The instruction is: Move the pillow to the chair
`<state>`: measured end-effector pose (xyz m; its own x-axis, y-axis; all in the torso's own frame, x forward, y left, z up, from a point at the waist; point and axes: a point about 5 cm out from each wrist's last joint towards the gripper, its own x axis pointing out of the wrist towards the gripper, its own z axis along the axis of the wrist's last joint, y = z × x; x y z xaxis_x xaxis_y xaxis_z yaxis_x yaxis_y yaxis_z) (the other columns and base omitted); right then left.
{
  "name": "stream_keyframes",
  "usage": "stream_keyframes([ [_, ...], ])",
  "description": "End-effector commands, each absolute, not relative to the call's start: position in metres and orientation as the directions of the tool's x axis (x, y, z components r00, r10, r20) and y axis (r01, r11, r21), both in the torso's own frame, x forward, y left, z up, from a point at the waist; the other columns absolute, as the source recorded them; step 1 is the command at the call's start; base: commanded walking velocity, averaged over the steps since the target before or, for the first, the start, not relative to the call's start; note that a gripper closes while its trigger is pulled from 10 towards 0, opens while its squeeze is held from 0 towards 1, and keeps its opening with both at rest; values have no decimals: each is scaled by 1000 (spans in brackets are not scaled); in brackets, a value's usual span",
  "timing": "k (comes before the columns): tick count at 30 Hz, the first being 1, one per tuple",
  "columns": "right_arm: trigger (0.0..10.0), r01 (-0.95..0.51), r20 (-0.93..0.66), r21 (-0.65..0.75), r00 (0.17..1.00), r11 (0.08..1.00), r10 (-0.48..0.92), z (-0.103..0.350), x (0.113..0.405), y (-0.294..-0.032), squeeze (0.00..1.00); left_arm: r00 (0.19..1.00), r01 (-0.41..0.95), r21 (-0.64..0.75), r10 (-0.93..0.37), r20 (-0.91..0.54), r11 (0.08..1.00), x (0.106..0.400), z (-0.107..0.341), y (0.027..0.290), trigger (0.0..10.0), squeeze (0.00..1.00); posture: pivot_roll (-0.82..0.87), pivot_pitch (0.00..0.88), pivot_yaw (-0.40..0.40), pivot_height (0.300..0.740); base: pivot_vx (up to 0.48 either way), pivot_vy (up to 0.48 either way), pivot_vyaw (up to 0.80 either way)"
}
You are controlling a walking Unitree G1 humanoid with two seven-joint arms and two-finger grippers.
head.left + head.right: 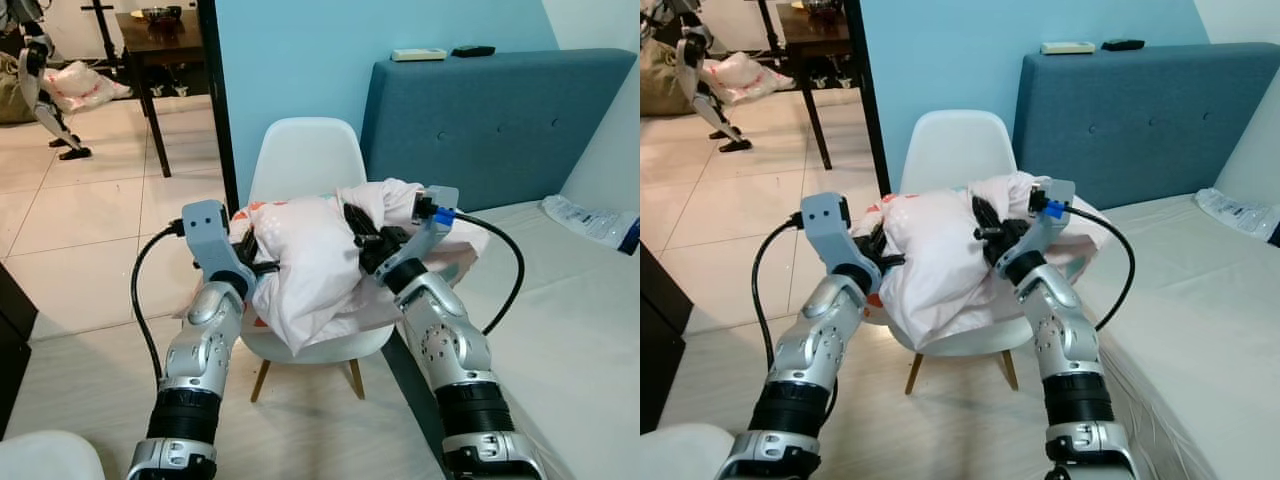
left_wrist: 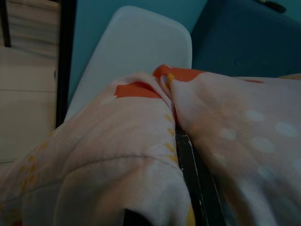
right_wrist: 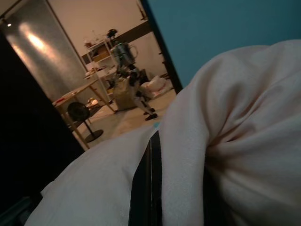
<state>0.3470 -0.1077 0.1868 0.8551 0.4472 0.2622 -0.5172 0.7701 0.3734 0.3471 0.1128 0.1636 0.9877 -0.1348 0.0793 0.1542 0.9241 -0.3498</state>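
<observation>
Both grippers, left gripper [image 1: 258,262] and right gripper [image 1: 362,238], I see pinched tight into the pillow's [image 1: 305,262] cloth from either side. Pillow hangs in front of the white chair [image 1: 305,155], not yet on its seat beside the bed [image 1: 575,320].

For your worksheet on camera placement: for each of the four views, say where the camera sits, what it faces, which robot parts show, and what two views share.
Left eye: head, looking down at pillow held in front of chair; both arms, left gripper, right gripper.
Right eye: same, slightly shifted.
Left wrist: along its finger, buried in pillow folds, chair back beyond.
Right wrist: along its finger in pillow, toward the room's table.
Shared: all show the pillow; both eyes show bed.
</observation>
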Motion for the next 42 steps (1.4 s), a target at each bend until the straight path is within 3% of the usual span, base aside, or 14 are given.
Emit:
stream_keyframes([
  [1,10000,-547,276,361,837,756,473,190,345,-98,0,967,243,-318,-203,156,916,347,180,95,10000,0,-104,17,5,740,326,0,0],
  [42,10000,-521,269,367,852,771,449,190,346,-99,0,948,315,-328,-278,153,891,344,180,74,10000,0,-111,33,21,740,363,0,0],
])
